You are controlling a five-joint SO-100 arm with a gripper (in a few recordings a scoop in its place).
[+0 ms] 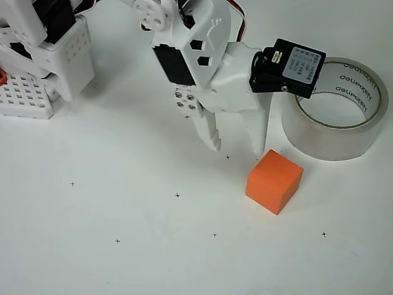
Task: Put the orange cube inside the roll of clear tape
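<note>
Orange cube [274,181] sits on white table [123,203], in front of tape roll [336,110], apart from it. Gripper [236,146] hangs just left of and behind cube, fingers spread, holding nothing. Tape roll lies flat behind, right side.

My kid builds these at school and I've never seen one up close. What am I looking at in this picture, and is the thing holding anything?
This is one camera looking straight down on a white table. The white plastic machine is a small robot arm, and it ends in a two-finger gripper, a claw for pinching things. Its fingers are spread open and hold nothing. Just below and right of the fingertips sits a small solid bright-orange cube, resting on the table, not gripped. To the right is a wide roll of glossy clear packing tape with a white printed core, lying flat with its hole facing up, partly hidden behind the arm's black motor. The small black crosses are marks on the table.
</note>
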